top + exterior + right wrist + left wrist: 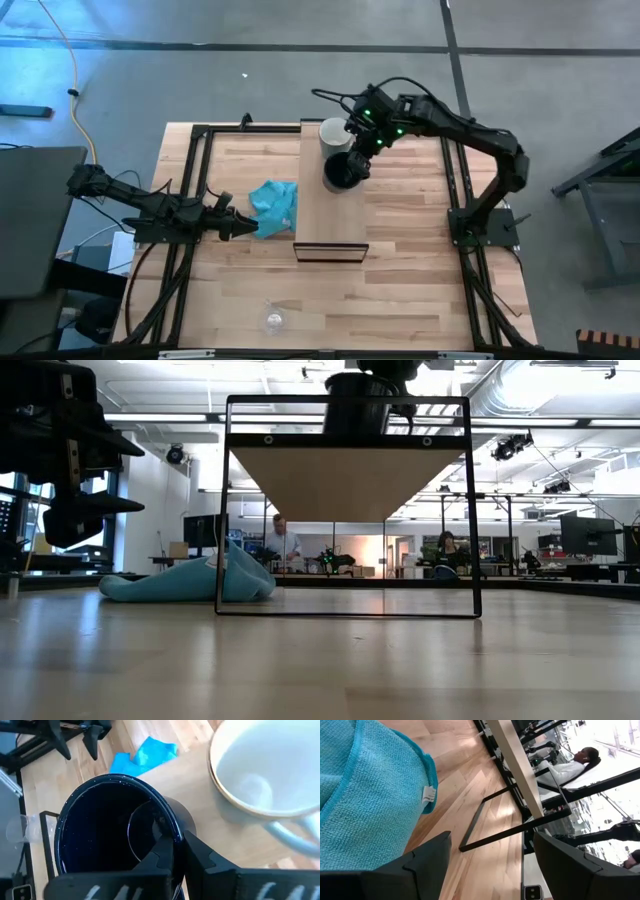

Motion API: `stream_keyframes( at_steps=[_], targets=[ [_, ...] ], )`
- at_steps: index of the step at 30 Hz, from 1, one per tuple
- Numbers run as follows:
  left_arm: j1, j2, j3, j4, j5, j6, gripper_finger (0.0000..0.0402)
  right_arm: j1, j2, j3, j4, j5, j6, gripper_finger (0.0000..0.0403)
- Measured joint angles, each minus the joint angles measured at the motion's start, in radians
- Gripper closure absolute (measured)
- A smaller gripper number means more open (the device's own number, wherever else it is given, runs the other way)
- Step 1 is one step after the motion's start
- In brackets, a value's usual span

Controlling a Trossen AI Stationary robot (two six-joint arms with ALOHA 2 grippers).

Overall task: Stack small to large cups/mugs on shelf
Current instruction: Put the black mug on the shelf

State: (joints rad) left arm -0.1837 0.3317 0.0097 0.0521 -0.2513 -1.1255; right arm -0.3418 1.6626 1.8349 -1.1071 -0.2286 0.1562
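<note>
The light wooden shelf (330, 215) stands at the table's middle. The white mug (333, 133) sits upright on its far end. The black mug (343, 172) is upright just in front of it, over the shelf, and my right gripper (358, 152) is shut on its rim. The clear glass cup (273, 320) stands on the table near the front edge. My left gripper (238, 228) is open and empty, low over the table, beside the teal cloth (275, 205). My right gripper holds the black mug by its rim (176, 834), on the side nearest the white mug (260, 770). One finger is inside the mug and one is outside. The fingers come from above, pointing down. The mug is upright; I cannot tell whether its base rests on the shelf.
The shelf rests on a thin black frame (345, 610) with open room beneath the plank. The teal cloth (365, 795) lies crumpled to the shelf's left. People sit at desks in the room beyond the table (275, 540).
</note>
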Motion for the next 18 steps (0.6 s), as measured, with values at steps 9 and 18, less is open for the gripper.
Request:
stream_keyframes(
  at_steps=[9, 18],
  targets=[
    [0.000, 0.000, 0.000, 0.000, -0.003, 0.002, 0.0131, 0.003, 0.203, 0.354, -0.277, 0.019, -0.086, 0.0403],
    [0.000, 0.000, 0.000, 0.000, -0.003, 0.002, 0.0131, 0.011, 0.257, 0.402, -0.326, 0.010, -0.105, 0.0403]
  ],
)
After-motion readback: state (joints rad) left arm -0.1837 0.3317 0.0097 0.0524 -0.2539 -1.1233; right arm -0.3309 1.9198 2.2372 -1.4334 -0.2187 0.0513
